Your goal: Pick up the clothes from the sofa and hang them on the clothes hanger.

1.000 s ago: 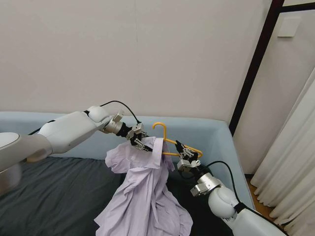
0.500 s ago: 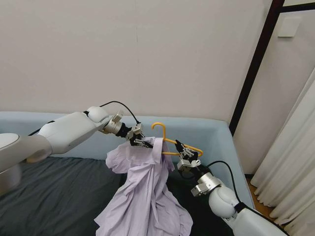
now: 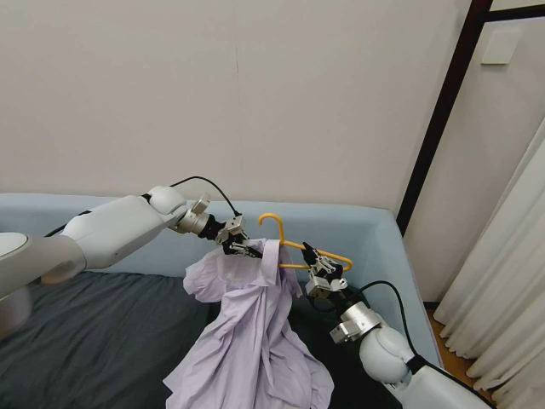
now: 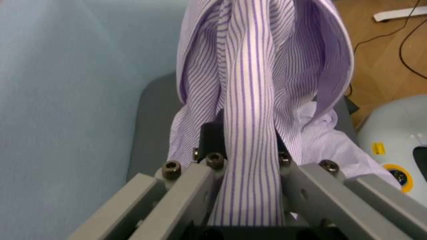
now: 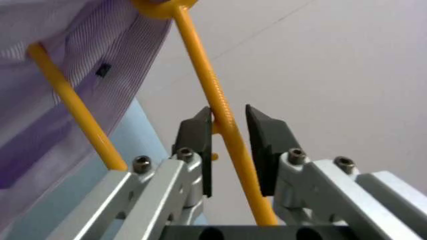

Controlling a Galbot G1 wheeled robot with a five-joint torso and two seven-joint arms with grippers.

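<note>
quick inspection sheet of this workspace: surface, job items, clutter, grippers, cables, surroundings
surface: sofa, dark grey seat, pale blue back
job's things: striped lilac shirt partly over the yellow hanger, tail draped onto the seat
clutter: nothing seen
grippers: left gripper shut on shirt fabric; right gripper opening around the hanger's arm
cables: black cable loops at the left wrist, another at the right
surroundings: white wall, curtain, dark door frame

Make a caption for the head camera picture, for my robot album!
Left hand pinches a purple shirt draped on the yellow hanger in the opening right hand, above the sofa.
</note>
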